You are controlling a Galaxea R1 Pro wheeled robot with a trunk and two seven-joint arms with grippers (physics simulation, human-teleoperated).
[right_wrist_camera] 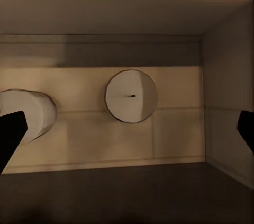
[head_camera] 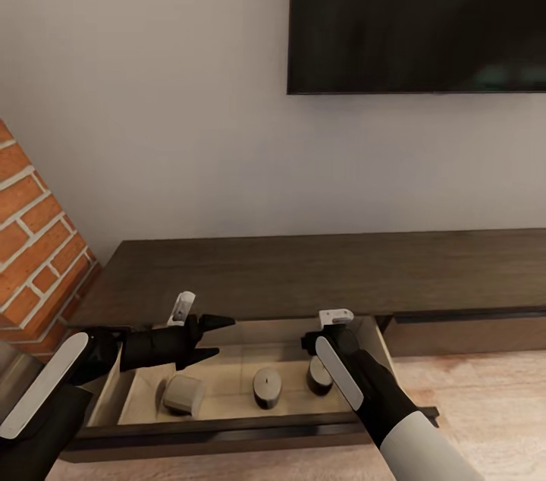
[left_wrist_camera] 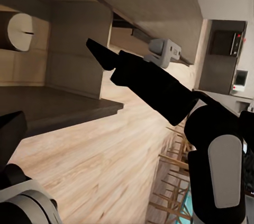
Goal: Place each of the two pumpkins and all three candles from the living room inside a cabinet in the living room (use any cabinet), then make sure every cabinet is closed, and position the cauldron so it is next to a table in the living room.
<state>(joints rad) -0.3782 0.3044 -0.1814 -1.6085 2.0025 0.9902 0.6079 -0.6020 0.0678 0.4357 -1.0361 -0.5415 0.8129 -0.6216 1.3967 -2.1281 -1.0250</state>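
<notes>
Head view: looking down on the cabinet (head_camera: 318,268) with one drawer (head_camera: 227,420) pulled out under a wall-mounted TV (head_camera: 417,11). Three candles on the pale drawer floor: left candle (head_camera: 184,394) lying on its side, middle candle (head_camera: 267,388) upright, right candle (head_camera: 319,377) upright, partly behind the right forearm. Left gripper (head_camera: 211,335) hovering over the drawer's left part, fingers spread apart, holding nothing. Right gripper (head_camera: 322,341) hanging over the drawer's right end, fingers hidden behind the wrist here.

Left wrist view: showing one left fingertip at the frame edge, the right arm (left_wrist_camera: 159,91) crossing in front, the drawer's dark front edge (left_wrist_camera: 63,107) and one candle end (left_wrist_camera: 18,32) inside. Wooden floor (left_wrist_camera: 106,171) beneath.

Right wrist view: peering into the drawer, both dark fingertips (right_wrist_camera: 10,134) sitting wide apart at the frame's edges, nothing between them. One candle (right_wrist_camera: 130,96) showing its round end with a wick; another candle (right_wrist_camera: 29,113) just beside.

Judging handling: looking stiff, light and smooth, the left one prone to rolling while lying sideways. Gripping across the round body looks best. All three already in the drawer; pumpkins, drawer closing and cauldron likely remaining.
</notes>
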